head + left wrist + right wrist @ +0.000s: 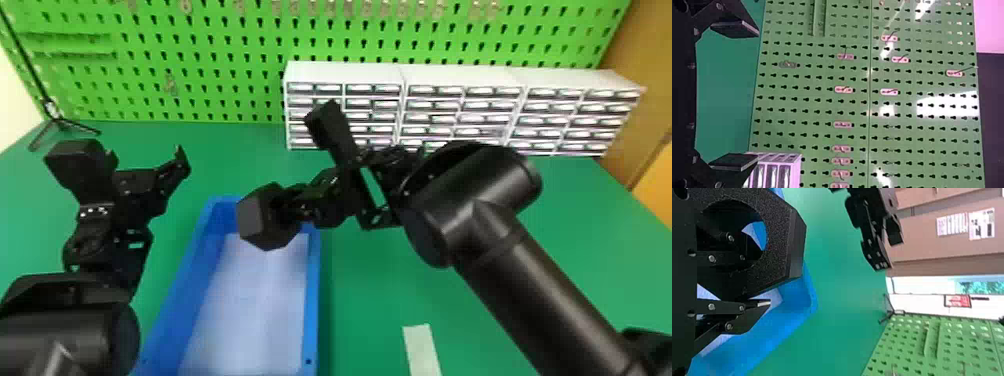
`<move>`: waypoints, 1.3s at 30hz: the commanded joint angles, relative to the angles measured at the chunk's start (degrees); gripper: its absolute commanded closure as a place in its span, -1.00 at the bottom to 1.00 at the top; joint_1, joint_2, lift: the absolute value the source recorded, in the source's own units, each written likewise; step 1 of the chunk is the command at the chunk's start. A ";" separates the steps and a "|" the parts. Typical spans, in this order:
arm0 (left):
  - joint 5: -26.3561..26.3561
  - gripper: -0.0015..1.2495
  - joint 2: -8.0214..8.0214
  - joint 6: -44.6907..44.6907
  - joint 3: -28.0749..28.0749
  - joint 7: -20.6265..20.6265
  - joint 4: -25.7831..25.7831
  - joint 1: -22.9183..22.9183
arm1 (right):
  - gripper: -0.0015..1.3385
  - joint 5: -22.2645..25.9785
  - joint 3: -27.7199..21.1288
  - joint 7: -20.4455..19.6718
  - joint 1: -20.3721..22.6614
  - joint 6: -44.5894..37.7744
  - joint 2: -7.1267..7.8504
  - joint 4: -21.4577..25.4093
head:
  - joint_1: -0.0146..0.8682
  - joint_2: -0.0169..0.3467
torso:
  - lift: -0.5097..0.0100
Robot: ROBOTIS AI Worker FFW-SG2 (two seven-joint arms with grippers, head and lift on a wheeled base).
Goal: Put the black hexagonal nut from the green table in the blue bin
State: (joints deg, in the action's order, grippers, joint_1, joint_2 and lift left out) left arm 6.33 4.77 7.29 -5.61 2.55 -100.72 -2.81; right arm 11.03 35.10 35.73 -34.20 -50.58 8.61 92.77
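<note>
Black nut [254, 218] sat pinched in right gripper [300, 201]; left gripper [758, 96] gaped. Bin [312, 310] lay below the pinching jaws; lowering before release seemed wise.

We are wearing smooth black casings [540, 285], rounded like cylinders. We are showing round silvery screws [712, 258] along our flat black linkages [727, 307].

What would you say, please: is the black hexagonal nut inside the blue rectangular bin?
No, the right gripper holds the nut above the bin.
</note>
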 commanded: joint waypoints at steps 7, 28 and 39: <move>0.09 -0.74 -0.03 0.09 0.07 0.00 0.00 0.00 | 0.37 2.86 6.21 -1.90 -0.69 1.72 0.89 -2.25 | 0.59 -0.76 | 0.59; 0.18 -0.74 -0.03 0.09 0.25 0.00 0.00 0.00 | 0.02 3.12 10.16 -3.74 -1.04 2.68 1.85 -2.95 | 0.59 -0.76 | 0.59; 0.18 -0.74 -0.03 0.09 0.16 0.00 0.00 0.08 | -0.72 2.33 9.19 -3.74 -1.04 1.81 1.94 -3.04 | 0.59 -0.76 | 0.59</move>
State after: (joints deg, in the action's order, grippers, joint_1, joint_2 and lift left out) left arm 6.52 4.76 7.39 -5.38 2.55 -100.72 -2.73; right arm 13.52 44.61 31.99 -35.28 -48.41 10.50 89.75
